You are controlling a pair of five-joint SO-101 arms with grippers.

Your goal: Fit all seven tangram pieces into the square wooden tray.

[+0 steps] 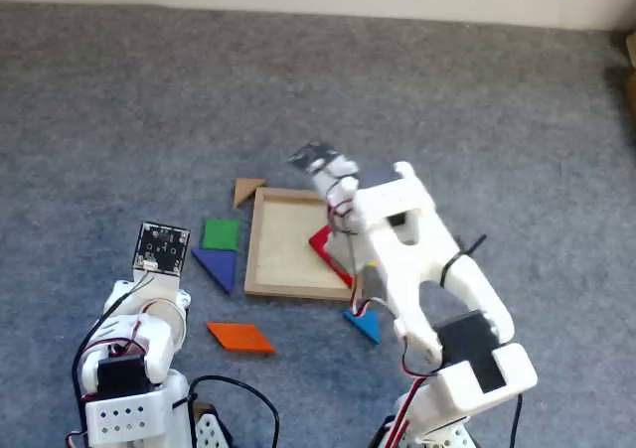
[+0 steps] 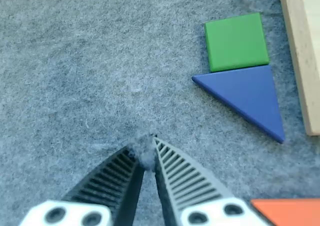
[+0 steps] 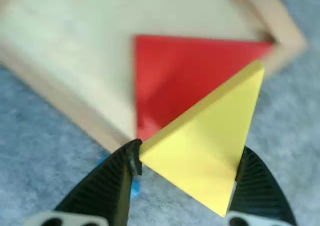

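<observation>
Your right gripper (image 3: 189,157) clamps the yellow triangle (image 3: 210,136) tilted over the tray's (image 3: 60,103) rim; released there, it may catch the rim or fall outside.

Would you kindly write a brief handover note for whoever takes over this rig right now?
Left gripper: shut, empty, at the carpet near the green square and dark blue triangle.
Right gripper: shut on the yellow triangle, above the tray where the red triangle lies.
Done: red triangle in the tray.
Left: place the yellow triangle; green square, dark blue triangle, orange parallelogram, brown triangle and light blue triangle lie on the carpet outside the tray.
</observation>
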